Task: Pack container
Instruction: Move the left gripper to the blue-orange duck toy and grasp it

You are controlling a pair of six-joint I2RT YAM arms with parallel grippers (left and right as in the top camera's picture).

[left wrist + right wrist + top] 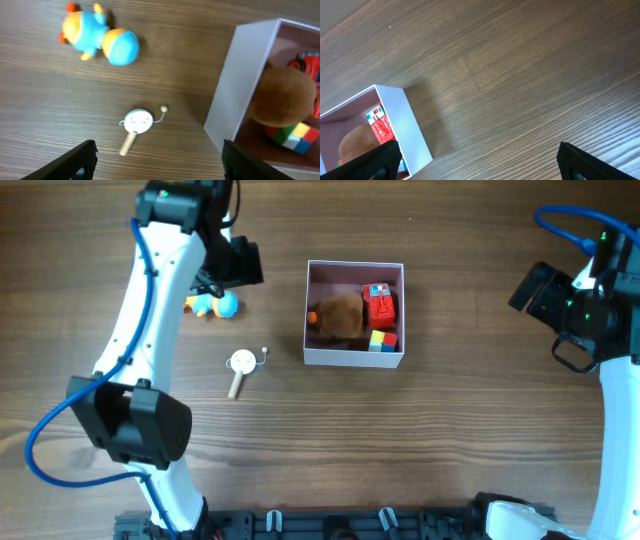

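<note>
The container (354, 357) is a square white box with a pinkish inside, at the table's middle. It holds a brown plush toy (338, 316), a red toy (380, 306) and a multicoloured cube (382, 340). It also shows in the left wrist view (240, 75) and the right wrist view (412, 125). A blue and orange toy (215, 305) (97, 37) and a white round rattle on a wooden stick (240, 366) (136, 124) lie left of the box. My left gripper (159, 162) is open and empty above the table, near the blue and orange toy. My right gripper (480, 162) is open and empty, right of the box.
The table is dark wood. The left arm (150, 330) reaches from the front edge up the left side. The right arm (600, 330) stands at the far right.
</note>
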